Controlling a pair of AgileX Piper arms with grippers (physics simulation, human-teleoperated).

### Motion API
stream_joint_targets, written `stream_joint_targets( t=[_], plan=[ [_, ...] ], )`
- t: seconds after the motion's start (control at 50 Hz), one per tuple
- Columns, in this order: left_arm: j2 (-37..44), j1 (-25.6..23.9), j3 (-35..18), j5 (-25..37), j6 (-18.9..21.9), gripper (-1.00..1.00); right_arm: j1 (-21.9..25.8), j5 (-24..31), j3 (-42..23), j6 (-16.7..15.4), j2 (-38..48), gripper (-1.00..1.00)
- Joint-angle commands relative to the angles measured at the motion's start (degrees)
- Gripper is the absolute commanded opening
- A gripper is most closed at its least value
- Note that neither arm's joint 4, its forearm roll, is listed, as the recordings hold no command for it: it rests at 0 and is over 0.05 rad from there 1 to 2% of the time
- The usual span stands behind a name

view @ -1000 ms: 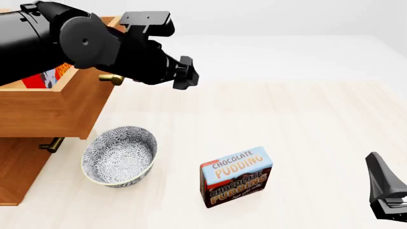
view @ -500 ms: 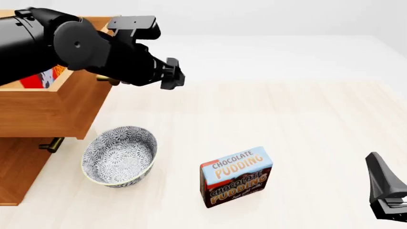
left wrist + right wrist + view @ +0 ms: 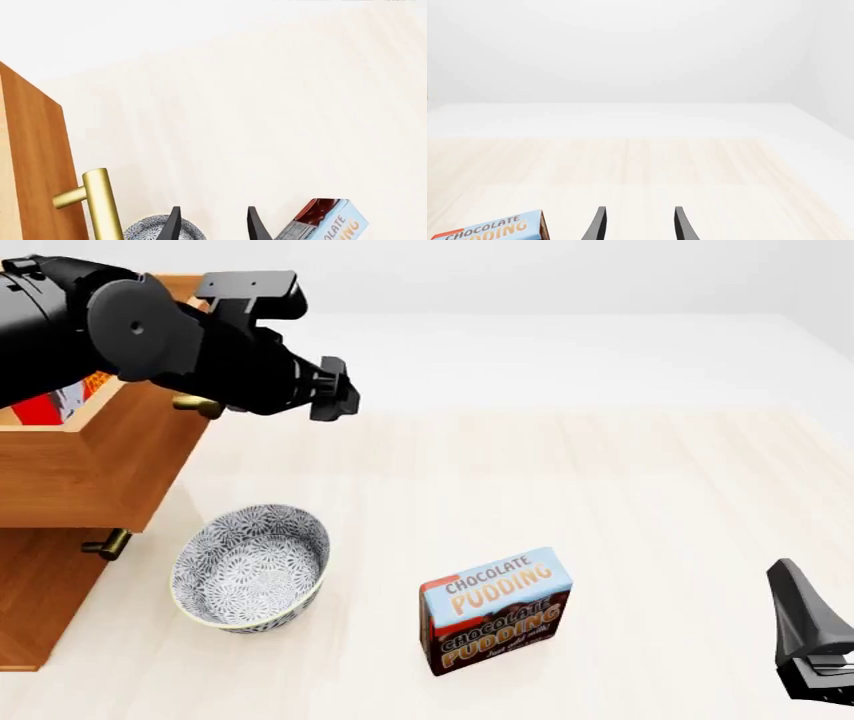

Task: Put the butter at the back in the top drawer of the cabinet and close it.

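The small red rectangular butter box (image 3: 54, 400) lay inside the pulled-out top drawer (image 3: 94, 465) of the warm brown wooden cabinet (image 3: 34, 590) at the bench's left edge, mostly hidden behind the black left arm. The left gripper (image 3: 334, 390) hung just beyond the drawer front, fingers parted and empty, beside the brass bar handle (image 3: 100, 205). The right gripper (image 3: 637, 225) sat parked near the front right corner, likewise parted and empty. Judged risk: a push landing off-centre on the drawer front, or the wrist catching the handle, could skew the drawer and leave it part open. The front view showed the butter and the open drawer; the left wrist view showed neither, but gave the handle's standoff from the wood, plus the patterned ceramic bowl (image 3: 157, 230) and the brown-and-blue chocolate pudding box (image 3: 327, 222) beyond the fingers.
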Motion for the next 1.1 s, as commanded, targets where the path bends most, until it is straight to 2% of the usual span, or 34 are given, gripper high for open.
stream_joint_targets(
  t=[0.02, 0.42, 1.1],
  plan=[
    [0.0, 2.85, 0.97, -0.4, 0.3, 1.0, 0.0, 0.0, 0.0, 0.0, 0.0, 1.0],
    [0.45, 6.15, 2.77, -1.78, -0.54, 1.0, 0.0, 0.0, 0.0, 0.0, 0.0, 1.0],
    [-3.5, 16.1, 8.58, -4.0, 2.89, 1.0, 0.0, 0.0, 0.0, 0.0, 0.0, 1.0]
  ],
)
